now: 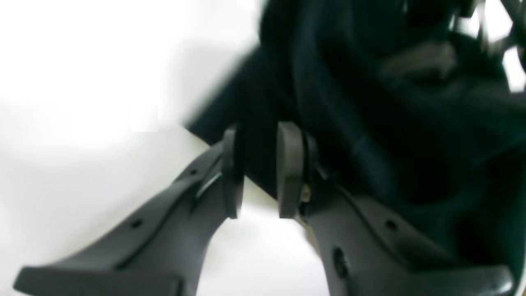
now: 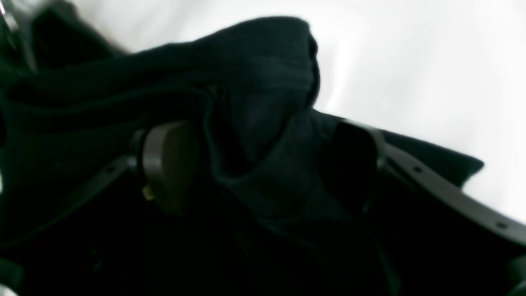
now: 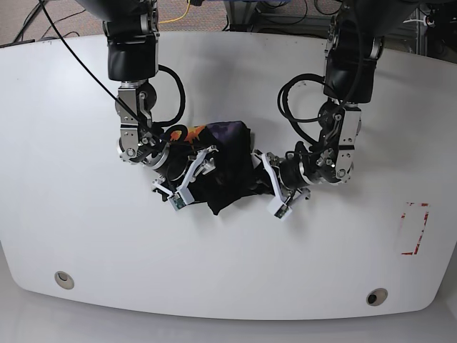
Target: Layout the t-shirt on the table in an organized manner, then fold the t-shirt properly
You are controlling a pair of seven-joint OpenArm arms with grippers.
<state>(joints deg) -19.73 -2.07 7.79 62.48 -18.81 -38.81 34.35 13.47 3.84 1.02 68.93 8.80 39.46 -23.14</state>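
Jaws narrow on the left gripper [image 1: 257,170], pinching a t-shirt [image 3: 221,168] edge; right gripper [image 2: 263,168] gapes wide around folds. Only the base view shows the shirt bunched mid-table [image 3: 86,236].

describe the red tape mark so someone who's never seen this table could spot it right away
Start from the big white table seen from above in the base view, with the bunched black t-shirt near its middle. Look along to the picture's right edge, roughly level with the shirt's lower part: the red tape rectangle is there. It is the only coloured marking on the bare top; the two metal-ringed holes sit along the near edge.
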